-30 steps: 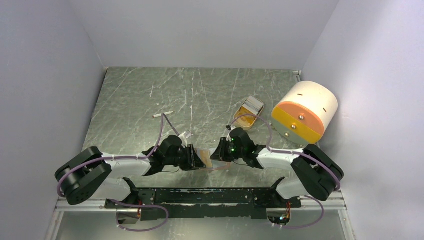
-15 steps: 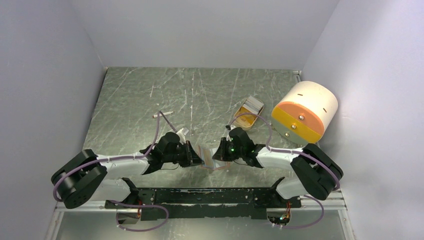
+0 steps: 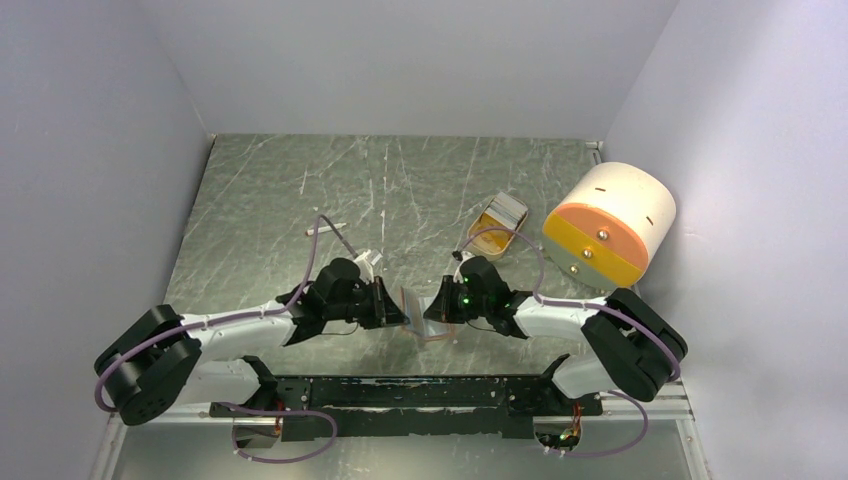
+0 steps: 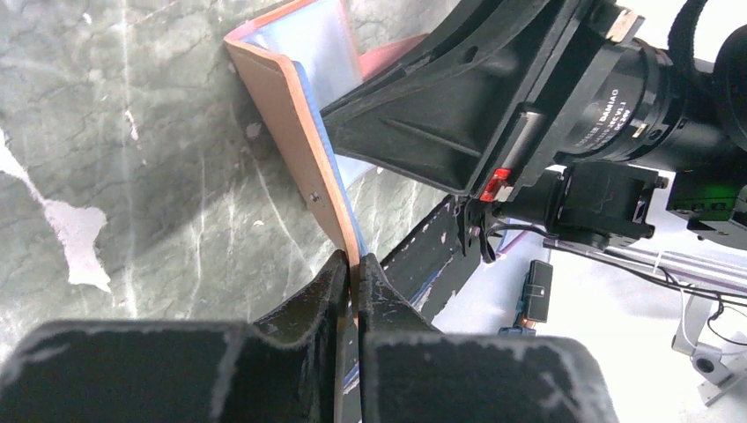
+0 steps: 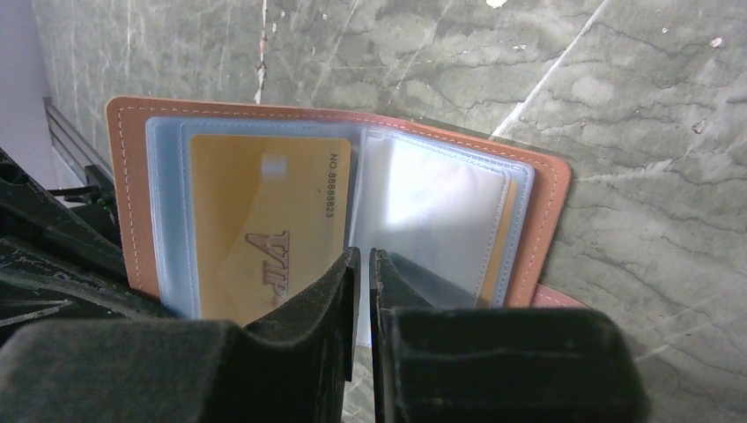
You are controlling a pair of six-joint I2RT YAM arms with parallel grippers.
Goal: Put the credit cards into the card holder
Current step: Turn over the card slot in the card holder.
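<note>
1. Table [image 3: 300,190]: grey-green, marbled with white scratches. It lies under both claws and runs far beyond them.

2. Cylinder [image 3: 610,222]: cream body with an orange end face, lying on its side. It is well beyond the right claw and out to that claw's right.

3. Left claw [image 4: 352,264]: black fingers clamped on the near edge of the card holder's leather cover, which they hold tilted off the table. It faces the right claw, and the holder is between the two.

4. Right claw [image 5: 364,264]: fingers closed to a thin slit at the centre fold of the holder's clear sleeves. Whether a sleeve leaf is caught between them cannot be told.

5. Tray [image 3: 497,228]: tan, oblong, with rounded ends. It sits beyond the right claw, apart from it.

6. Card holder [image 5: 546,203]: reddish-brown leather, spread open directly ahead of the right claw, with its clear sleeves facing that claw.

7. Whitish cards [image 3: 510,208]: a stack at the end of the tray farthest from the right claw.

8. Orange-yellow card [image 5: 255,220]: marked "VIP", seated in the sleeve just left of the right claw's fingers.

9. White stick [image 3: 308,231]: on the table beyond the left claw and well apart from it.
</note>
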